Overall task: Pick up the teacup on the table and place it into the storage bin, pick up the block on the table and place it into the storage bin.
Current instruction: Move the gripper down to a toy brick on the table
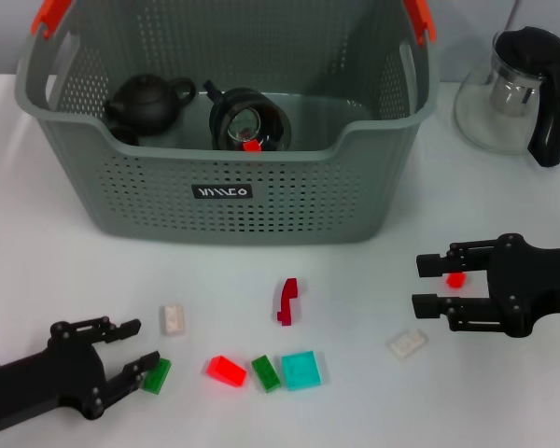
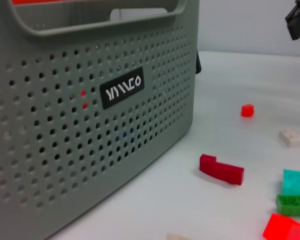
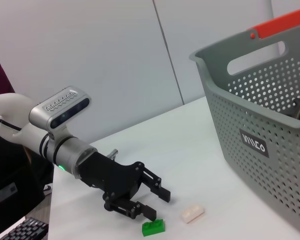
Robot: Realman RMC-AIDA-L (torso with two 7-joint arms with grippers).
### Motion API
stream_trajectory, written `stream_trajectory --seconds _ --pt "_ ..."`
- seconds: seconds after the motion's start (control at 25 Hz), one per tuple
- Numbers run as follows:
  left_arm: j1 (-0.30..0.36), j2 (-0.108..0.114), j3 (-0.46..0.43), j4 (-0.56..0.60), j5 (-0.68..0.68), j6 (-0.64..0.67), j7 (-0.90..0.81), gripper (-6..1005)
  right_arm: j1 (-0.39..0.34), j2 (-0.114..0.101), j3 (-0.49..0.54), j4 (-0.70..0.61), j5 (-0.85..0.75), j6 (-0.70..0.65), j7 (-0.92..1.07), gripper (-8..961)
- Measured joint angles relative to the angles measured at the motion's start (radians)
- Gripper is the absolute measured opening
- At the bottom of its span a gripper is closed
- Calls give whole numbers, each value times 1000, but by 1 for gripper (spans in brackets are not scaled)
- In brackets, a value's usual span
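Left gripper (image 1: 138, 350) open beside green block (image 1: 156, 375); right gripper (image 1: 427, 284) open above red stud (image 1: 455, 278).
Each arm has its own block; bin (image 1: 289, 201) lies beyond both across the bench (image 1: 355, 280).

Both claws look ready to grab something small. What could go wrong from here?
The left gripper is open right beside a green block; closing off-centre might nudge it away instead of gripping it. The right gripper has a small red block between its open fingers, which could slip out. The storage bin has tall walls, so a low carry might strike the rim.
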Motion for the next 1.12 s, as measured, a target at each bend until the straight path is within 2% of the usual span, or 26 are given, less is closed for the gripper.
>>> stream_trajectory --seconds 0.2,0.52,0.84,1.04,1.12 --pt "-4 1 -3 -1 -34 34 2 444 1 0 0 0 1 0 0 593" --pt "-57 -2 -3 -55 -48 -57 7 445 0 1 0 0 0 0 0 592" --pt "-66 -2 -2 -61 -55 -74 21 467 -2 3 0 0 0 0 0 593" --pt "-66 -2 4 -75 -55 -78 55 652 -1 2 0 0 1 0 1 593" --pt "-71 -3 6 -83 -55 -84 57 652 0 2 0 0 2 0 1 593"
